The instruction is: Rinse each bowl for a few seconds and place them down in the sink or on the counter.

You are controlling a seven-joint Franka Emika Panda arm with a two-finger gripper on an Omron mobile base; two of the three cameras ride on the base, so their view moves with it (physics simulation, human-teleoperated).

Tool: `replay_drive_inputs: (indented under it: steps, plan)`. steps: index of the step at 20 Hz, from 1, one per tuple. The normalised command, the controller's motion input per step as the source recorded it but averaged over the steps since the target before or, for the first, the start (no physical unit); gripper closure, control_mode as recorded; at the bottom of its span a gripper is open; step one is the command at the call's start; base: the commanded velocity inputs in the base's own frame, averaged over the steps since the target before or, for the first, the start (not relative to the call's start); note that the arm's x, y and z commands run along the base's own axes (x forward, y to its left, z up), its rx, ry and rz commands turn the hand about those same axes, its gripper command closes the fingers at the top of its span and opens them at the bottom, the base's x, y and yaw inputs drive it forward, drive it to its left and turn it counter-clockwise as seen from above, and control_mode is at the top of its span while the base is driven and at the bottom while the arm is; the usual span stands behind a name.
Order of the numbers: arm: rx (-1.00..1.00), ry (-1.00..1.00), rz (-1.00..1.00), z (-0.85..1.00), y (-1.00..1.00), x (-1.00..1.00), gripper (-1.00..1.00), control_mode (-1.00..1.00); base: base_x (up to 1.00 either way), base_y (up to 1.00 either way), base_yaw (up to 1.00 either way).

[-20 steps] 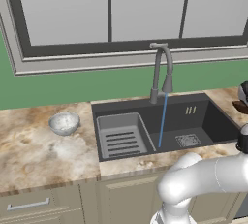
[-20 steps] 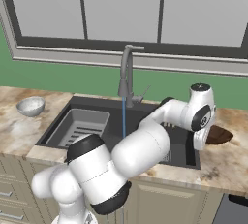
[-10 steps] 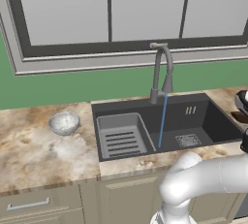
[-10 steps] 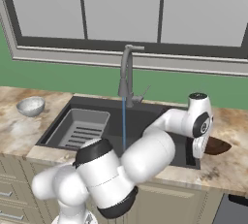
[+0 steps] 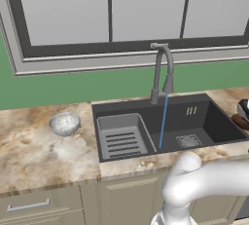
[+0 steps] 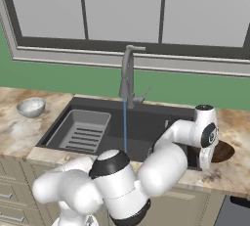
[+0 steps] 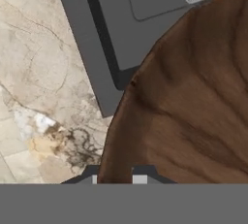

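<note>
The dark reddish-brown bowl (image 6: 222, 152) sits low at the counter (image 6: 233, 172) just right of the sink (image 6: 146, 121), its rim overlapping the basin's corner. My gripper (image 6: 204, 161) points down at its near rim. In the hand view the two fingertips of my gripper (image 7: 117, 178) straddle the rim of the brown bowl (image 7: 193, 97), shut on it. The left base view shows that bowl (image 5: 240, 121) at the far right edge. The speckled grey-white bowl (image 5: 64, 123) stands upright on the counter (image 5: 34, 151) left of the sink (image 5: 146, 107); it is also at the left in the right base view (image 6: 31, 106).
The grey gooseneck faucet (image 5: 163, 70) runs a thin blue stream of water (image 5: 163, 121) into the basin. A grey slotted insert tray (image 5: 121, 136) fills the sink's left half. A window and green wall back the counter. My arm's white links cross the basin's front edge.
The hand has come down with the brown bowl at the sink's right side, bringing the bowl low to the counter. The speckled bowl and the water stream are unchanged.
</note>
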Motion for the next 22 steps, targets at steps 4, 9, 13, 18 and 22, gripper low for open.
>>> replay_drive_inputs:
  steps: [4, 9, 13, 18, 22]
  plan:
    - [0.01, 0.0, 0.06, -0.4, -0.27, 0.08, 1.0, -1.0, 0.0, 0.0, 0.0]
    - [0.0, 0.0, 0.04, -0.3, -0.08, 0.26, 1.0, -1.0, 0.0, 0.0, 0.0]
    - [0.0, 0.01, 0.0, -0.22, -0.01, 0.41, 1.0, -1.0, 0.0, 0.0, 0.0]
    - [0.02, 0.04, -0.01, -0.18, 0.0, 0.4, 1.0, -1.0, 0.0, 0.0, 0.0]
    - [0.01, 0.05, -0.02, -0.18, -0.03, 0.3, -1.0, -1.0, 0.0, 0.0, 0.0]
